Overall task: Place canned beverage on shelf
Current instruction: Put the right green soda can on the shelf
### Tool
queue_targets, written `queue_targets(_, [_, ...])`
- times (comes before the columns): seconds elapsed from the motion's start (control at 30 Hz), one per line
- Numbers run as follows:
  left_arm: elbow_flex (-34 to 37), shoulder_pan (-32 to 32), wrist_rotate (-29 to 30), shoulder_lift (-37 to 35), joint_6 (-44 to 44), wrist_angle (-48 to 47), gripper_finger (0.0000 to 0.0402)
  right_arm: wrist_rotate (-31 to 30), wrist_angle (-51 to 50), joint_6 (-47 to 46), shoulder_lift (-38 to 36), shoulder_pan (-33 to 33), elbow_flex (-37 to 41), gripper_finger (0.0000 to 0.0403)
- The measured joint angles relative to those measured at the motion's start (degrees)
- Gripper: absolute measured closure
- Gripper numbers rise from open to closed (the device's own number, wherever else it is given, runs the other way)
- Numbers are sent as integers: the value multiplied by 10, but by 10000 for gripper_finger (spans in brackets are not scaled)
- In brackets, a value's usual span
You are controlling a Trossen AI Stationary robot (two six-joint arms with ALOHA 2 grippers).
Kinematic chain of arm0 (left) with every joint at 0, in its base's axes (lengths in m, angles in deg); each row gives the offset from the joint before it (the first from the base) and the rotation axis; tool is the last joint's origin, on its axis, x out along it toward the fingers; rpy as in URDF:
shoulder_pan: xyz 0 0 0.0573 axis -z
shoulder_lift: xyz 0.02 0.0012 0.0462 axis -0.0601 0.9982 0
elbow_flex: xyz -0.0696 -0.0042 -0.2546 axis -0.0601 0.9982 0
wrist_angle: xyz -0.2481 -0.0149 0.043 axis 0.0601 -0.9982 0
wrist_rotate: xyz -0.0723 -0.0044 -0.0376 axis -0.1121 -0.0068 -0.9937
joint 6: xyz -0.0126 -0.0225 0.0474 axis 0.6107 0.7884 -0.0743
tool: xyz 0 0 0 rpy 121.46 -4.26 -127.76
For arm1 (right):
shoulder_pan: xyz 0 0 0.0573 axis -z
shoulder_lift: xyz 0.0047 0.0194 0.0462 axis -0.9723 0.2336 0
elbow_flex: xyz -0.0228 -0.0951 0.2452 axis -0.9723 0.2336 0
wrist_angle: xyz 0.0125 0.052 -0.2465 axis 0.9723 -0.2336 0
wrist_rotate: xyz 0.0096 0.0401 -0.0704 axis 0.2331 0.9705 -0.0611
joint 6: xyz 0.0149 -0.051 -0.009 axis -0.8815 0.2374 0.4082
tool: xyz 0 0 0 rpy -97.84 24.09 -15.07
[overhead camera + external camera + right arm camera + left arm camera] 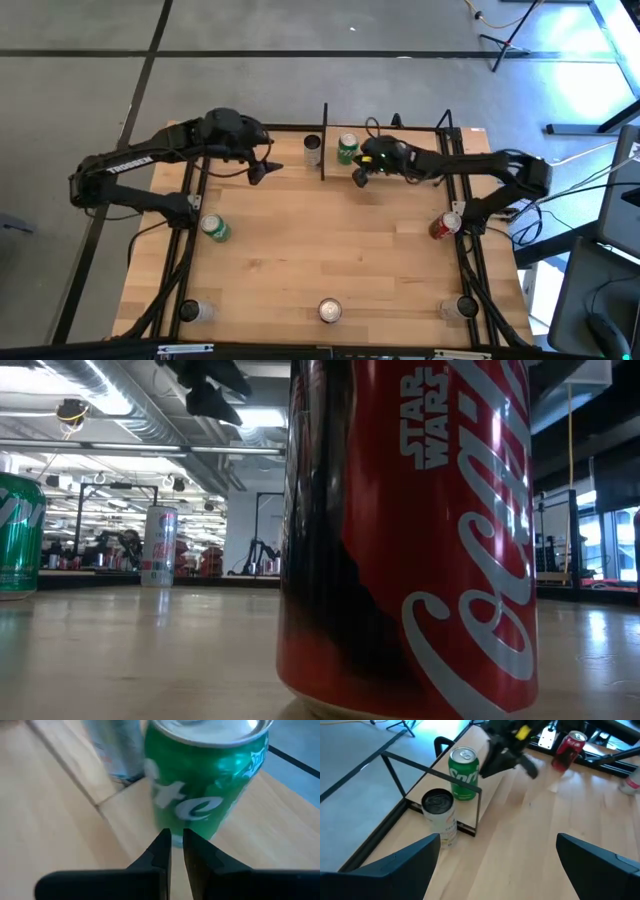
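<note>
The shelf (400,135), black rods around a pale board, stands at the table's far edge. A green can (347,148) (464,775) (205,785) stands upright on its base on the board, just inside the shelf's left end rod (479,812). A white can (312,150) (440,815) stands beside that rod, on its outer side. My right gripper (361,177) (177,840) is shut, slanting down at the green can's near side. My left gripper (262,168) (495,865) hangs open to the left of the white can, nothing between its fingers. My right gripper's shut fingertips (162,842) stand right at the lower near side of the green can (185,812), coming slanting down from the table's right and near side. Whether they touch it, I cannot tell.
Loose cans stand on the tabletop: a green one (214,228) at the left, a red one (443,226) at the right, and three along the near edge (190,311) (329,311) (465,308). In the low view, a red can (410,530) fills the middle.
</note>
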Motion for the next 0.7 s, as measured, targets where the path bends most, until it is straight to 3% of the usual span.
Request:
queue_targets(0.43, [0, 27, 36, 3, 0, 0, 17, -4, 3, 52, 73, 30, -56, 363])
queue_targets(0.7, [0, 27, 21, 5, 2, -1, 17, 26, 13, 67, 88, 33, -72, 363])
